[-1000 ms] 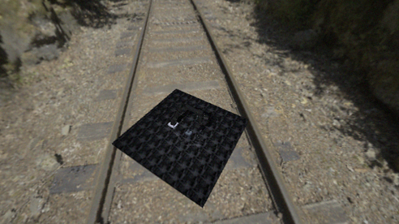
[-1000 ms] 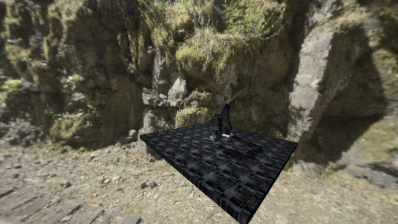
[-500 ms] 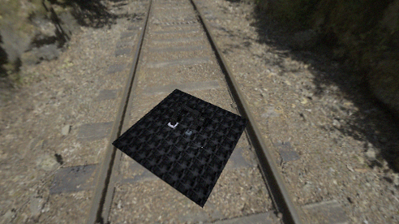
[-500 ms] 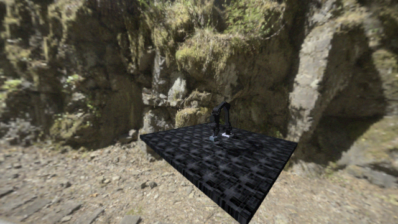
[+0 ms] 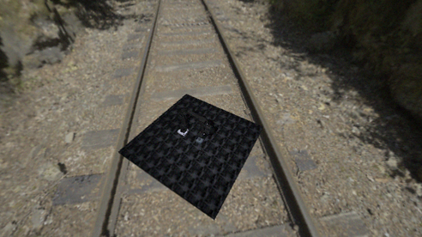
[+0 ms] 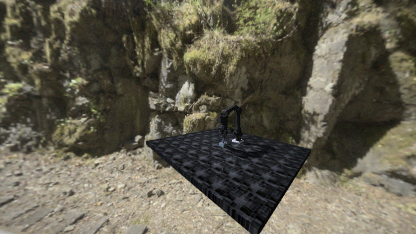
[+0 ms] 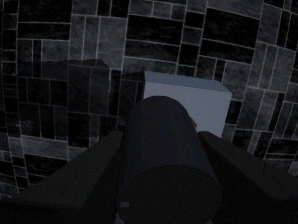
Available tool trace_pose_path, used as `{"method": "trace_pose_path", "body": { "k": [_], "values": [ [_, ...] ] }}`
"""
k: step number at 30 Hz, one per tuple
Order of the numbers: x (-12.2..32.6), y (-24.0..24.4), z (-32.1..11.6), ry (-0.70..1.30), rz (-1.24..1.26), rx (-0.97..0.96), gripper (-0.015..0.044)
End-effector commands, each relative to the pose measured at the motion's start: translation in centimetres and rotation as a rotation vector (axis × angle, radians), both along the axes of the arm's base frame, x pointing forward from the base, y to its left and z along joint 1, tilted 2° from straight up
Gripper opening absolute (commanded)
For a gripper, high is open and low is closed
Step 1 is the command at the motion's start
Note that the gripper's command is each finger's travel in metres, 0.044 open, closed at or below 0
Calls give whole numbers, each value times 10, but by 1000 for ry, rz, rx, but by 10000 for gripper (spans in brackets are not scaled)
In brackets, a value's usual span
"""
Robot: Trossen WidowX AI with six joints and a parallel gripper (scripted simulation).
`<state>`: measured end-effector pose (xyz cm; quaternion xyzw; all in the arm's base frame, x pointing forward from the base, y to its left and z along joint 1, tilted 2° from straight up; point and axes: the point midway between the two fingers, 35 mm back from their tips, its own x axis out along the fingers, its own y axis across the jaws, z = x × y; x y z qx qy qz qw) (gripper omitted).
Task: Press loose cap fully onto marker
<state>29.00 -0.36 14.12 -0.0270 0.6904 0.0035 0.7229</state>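
The holder block is a small pale grey-blue box on the dark table. My gripper points down above the block and is shut on the cap, a wide dark cylinder held between the fingers. In the wrist view the cap covers the left and lower part of the block's top. The marker is mostly hidden behind the cap; a small edge beside the cap's right side may be part of it. Whether cap and marker touch cannot be told.
The black arm stands on its white base, close to the block. The arm's shadow falls on the table beside it. The table's edges lie well away from the block, with railway track and rocks around as the backdrop.
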Motion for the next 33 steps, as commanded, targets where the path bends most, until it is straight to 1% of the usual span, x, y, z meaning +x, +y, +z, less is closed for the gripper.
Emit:
{"method": "trace_pose_path", "body": {
  "k": [1,8,21,33],
  "values": [
    [-13,-11,4,0,7,2,0],
    [-32,-25,9,1,7,0,0],
    [-32,-26,0,1,7,0,0],
    [-30,-27,-19,1,7,0,0]
  ]
}}
